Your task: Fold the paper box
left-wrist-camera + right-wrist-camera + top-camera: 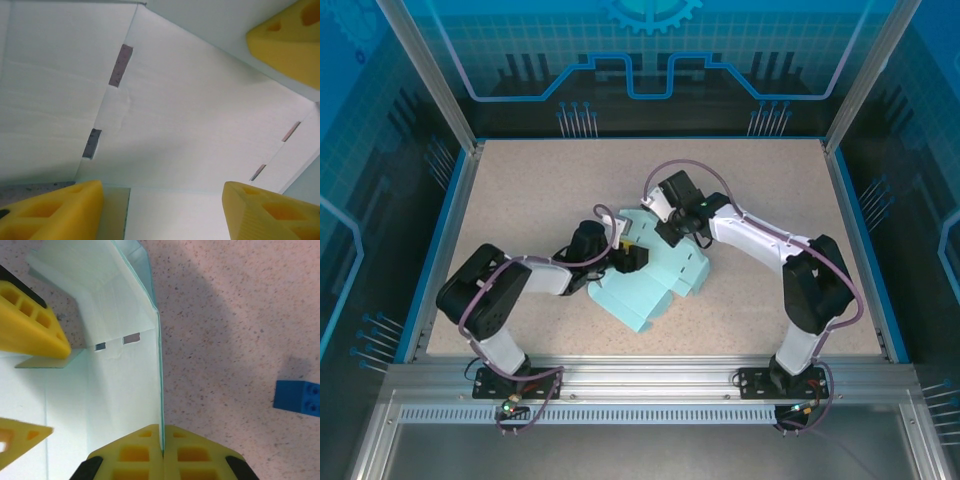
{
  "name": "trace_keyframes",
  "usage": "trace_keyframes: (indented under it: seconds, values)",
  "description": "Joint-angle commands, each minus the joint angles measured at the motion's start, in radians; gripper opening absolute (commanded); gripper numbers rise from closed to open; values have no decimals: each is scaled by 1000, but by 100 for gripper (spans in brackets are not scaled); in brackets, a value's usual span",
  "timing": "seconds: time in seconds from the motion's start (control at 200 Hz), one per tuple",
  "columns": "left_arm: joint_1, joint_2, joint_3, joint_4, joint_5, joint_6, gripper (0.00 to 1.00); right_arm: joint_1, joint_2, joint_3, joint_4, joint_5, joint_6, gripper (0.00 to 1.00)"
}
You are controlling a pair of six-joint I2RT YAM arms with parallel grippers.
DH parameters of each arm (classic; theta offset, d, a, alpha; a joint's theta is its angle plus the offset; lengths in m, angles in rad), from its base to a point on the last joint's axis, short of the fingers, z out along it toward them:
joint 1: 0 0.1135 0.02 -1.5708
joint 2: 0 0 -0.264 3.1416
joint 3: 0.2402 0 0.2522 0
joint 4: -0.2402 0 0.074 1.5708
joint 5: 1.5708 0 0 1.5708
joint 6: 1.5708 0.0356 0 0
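The right gripper [162, 434] clamps the paper box's [650, 292] raised side wall while the left gripper [162, 202] sits spread open over its inner panel.

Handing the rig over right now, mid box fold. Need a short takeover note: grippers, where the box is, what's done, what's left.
Left gripper: open, fingers spread over an inner panel of the paper box; contact unclear.
Right gripper: shut on the edge of one raised wall, holding it upright.
Box: mid-table between the two grippers, mostly a flat sheet, with its near flaps lying flat.
Small dark blue cube: on the table beside the box, apart from it.
Done: one wall folded up.
Left: the other walls and flaps, then closing.
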Motion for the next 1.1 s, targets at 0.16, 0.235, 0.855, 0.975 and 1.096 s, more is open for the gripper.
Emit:
trace_keyframes:
  seconds: [0.16,0.235,0.855,0.975,1.096]
  values:
    - [61,-144,-4,-73,46,-22,70,2,-47,-31,66,59,-87,0]
    - [81,-168,0,-96,50,-16,69,10,-44,-31,75,88,-110,0]
    - [194,5,209,-37,266,-115,65,27,-24,-28,90,86,-139,0]
    - [195,37,248,-43,272,-118,67,28,-28,-28,90,82,-142,0]
    - [196,53,268,-27,280,-131,69,28,-32,-34,90,77,-140,0]
